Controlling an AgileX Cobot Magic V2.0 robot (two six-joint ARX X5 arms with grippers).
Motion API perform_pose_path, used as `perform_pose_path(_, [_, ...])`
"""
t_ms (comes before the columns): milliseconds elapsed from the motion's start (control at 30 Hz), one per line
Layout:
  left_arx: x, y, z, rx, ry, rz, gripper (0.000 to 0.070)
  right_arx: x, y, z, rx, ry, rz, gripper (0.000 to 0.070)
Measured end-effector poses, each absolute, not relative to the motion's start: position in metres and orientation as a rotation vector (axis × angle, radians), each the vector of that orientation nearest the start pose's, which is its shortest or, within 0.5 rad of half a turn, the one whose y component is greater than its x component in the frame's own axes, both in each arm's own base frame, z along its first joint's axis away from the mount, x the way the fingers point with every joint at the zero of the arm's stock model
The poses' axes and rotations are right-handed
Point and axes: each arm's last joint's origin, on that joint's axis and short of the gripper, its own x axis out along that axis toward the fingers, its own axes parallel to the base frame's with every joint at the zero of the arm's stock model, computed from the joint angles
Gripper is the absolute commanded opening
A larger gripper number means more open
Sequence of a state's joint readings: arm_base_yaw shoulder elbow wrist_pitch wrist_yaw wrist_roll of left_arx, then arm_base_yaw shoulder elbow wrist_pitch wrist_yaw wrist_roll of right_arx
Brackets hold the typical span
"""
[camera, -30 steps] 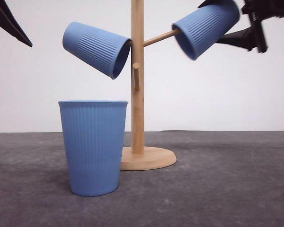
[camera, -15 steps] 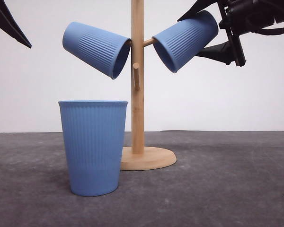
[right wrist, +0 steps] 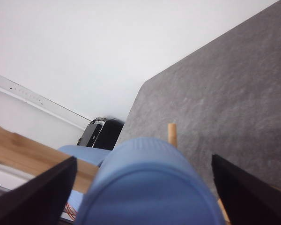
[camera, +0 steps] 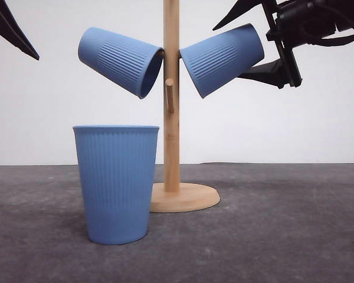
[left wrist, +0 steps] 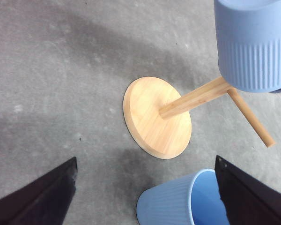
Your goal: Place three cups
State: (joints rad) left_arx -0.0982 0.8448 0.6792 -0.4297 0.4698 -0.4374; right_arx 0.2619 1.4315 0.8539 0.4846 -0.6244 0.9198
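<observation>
Front: I see my right claw spread around the right hung cup on the wooden cup tree; left hung cup opposite; standing cup on desk | Left wrist: left claw apart above the standing cup | Right wrist: cup bottom between spread fingers

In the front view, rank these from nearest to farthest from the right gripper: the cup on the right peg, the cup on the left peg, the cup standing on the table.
1. Cup on the right peg, between the right gripper's fingers.
2. Cup on the left peg, across the wooden pole.
3. Upright cup, low on the left, on the table.
</observation>
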Motion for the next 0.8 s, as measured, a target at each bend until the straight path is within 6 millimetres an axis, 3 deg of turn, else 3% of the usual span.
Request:
perform_pose_path(300, [0.172,-0.03,0.267,-0.525,0.707,-0.414,0.0544,0.29,0.096,0.276,0.832,0.531,0.798,0.062])
perform_pose_path(533, [0.172,-0.03,0.267,-0.525,0.707,-0.414,0.0544,0.267,0.09,0.288,0.732,0.572,0.78,0.062])
perform_pose_path(800, [0.17,-0.032,0.267,-0.543,0.725,-0.476,0.0547,0.237,0.081,0.277,0.687,0.597,0.762,0.062])
